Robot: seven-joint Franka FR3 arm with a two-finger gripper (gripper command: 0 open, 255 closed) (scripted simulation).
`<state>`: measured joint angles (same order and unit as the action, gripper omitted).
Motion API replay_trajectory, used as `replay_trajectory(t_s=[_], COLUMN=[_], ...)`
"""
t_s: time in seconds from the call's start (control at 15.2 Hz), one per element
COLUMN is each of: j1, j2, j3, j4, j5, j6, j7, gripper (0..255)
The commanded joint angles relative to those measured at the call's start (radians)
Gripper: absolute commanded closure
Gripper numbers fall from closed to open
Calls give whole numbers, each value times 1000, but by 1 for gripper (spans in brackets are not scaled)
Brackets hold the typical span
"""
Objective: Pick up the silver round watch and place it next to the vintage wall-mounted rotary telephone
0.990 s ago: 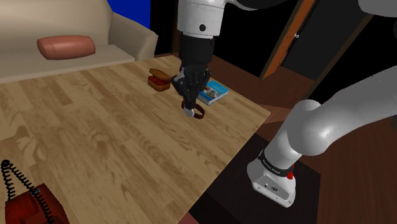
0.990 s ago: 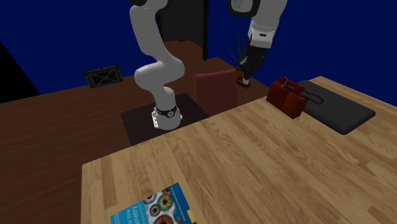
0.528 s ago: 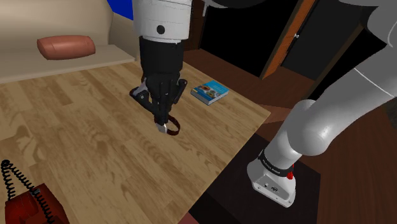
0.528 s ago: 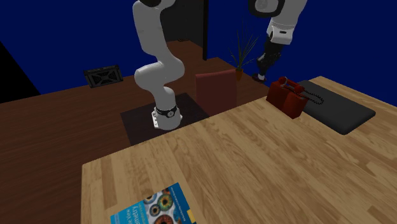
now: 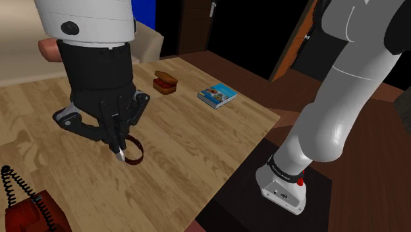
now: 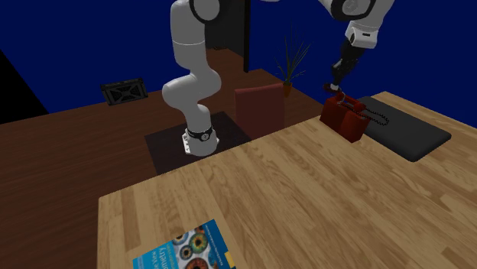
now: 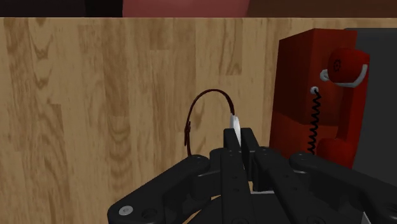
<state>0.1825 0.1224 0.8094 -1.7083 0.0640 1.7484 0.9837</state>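
Observation:
My gripper (image 5: 120,149) is shut on the watch (image 5: 134,151), which has a small silver face and a dark red strap loop hanging beside the fingertips. It hangs above the wooden table (image 5: 197,138), some way from the red rotary telephone (image 5: 29,209) with its coiled black cord at the table's near corner. In the wrist view the watch (image 7: 205,116) juts out from between the closed fingertips (image 7: 233,145), and the telephone (image 7: 318,108) stands close beside it. From the second exterior view the gripper (image 6: 334,82) hovers just above the telephone (image 6: 342,116).
A blue book (image 5: 217,95) and a small brown box (image 5: 164,82) lie near the table's far edge. A dark grey mat (image 6: 401,134) lies beside the telephone. A red chair back (image 6: 258,111) stands by the table, with a plant (image 6: 290,65) behind it.
The arm has carried the watch across the table from near the book towards the telephone, toward the shoulder view's lower left. The gripper has stayed shut on it.

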Motion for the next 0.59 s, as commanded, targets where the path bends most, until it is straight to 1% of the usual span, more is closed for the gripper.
replay_trajectory(t_s=[0.0,0.53], j1=[19,20], j2=[34,47], j3=[5,1], j4=[16,-79], j5=[-25,-34], j6=[11,115], j7=[29,24], gripper=[255,255])
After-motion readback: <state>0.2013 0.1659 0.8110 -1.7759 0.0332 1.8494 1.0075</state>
